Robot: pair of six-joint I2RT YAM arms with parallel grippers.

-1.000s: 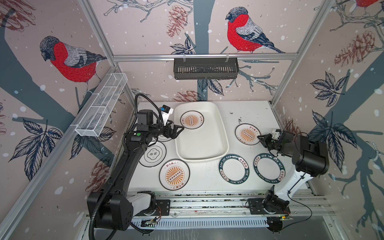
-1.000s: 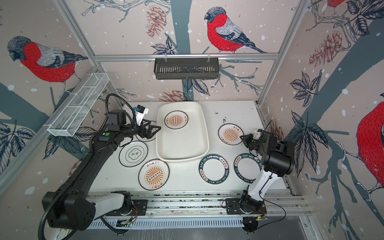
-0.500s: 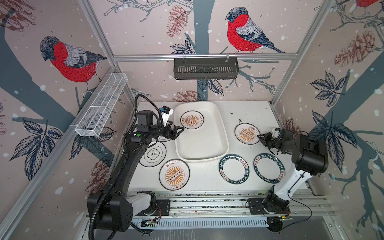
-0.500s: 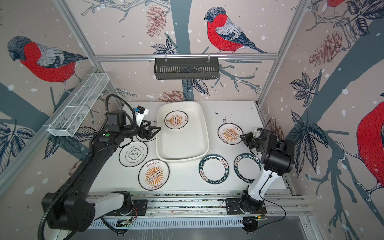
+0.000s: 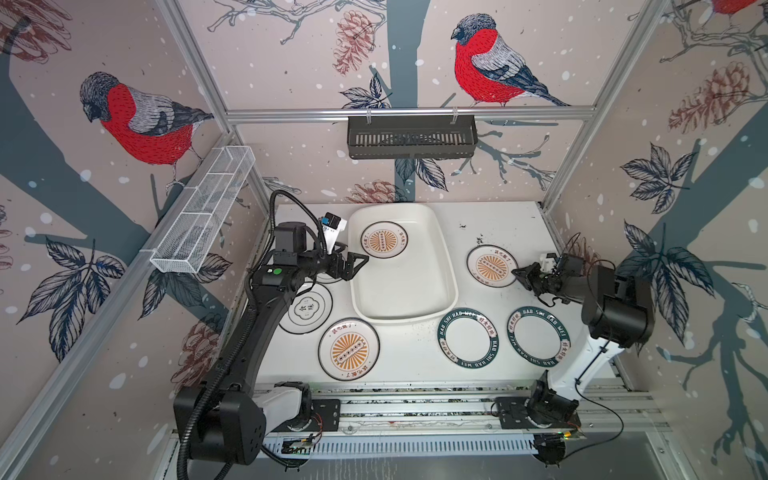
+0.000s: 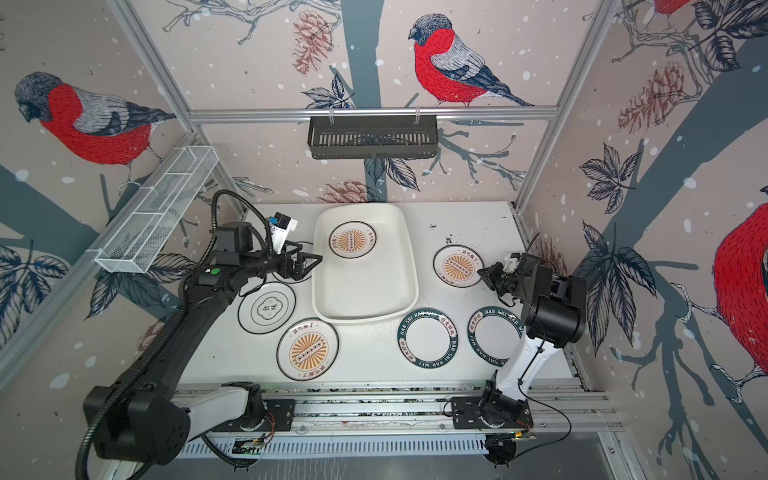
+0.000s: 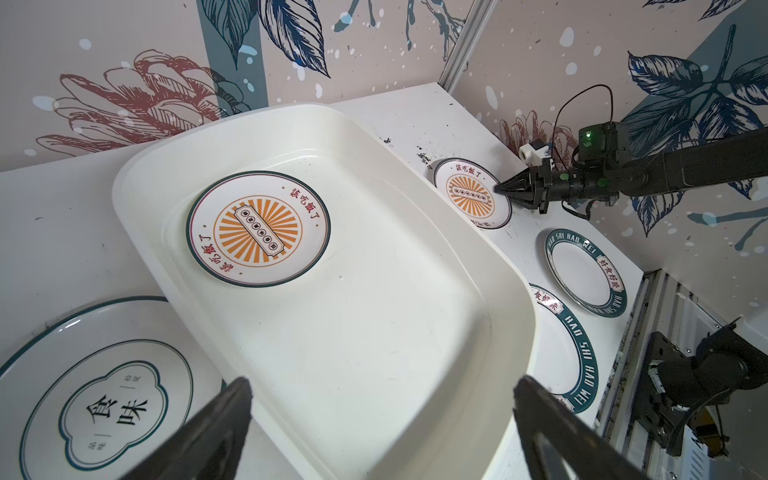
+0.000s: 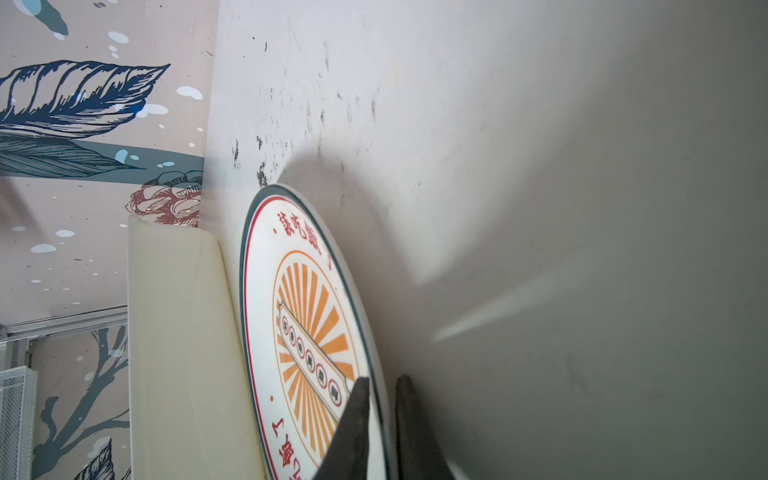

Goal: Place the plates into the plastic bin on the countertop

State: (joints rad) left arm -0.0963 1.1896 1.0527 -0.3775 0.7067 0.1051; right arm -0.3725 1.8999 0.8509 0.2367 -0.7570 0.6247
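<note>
I see the glossy white plastic bin holding one round orange-sunburst plate, left gripper gaping beside it, right gripper apparently pinching a second sunburst plate.

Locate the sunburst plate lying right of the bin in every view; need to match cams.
In a top view: sunburst plate sits right of the plastic bin, with the right gripper at its edge.
In a top view: plate in the same spot.
Left wrist: plate beyond the bin's far rim.
Right wrist: plate close up, edge-on, its rim between the gripper's fingers.
Shared landmark: the bin's white rim beside it.
</note>
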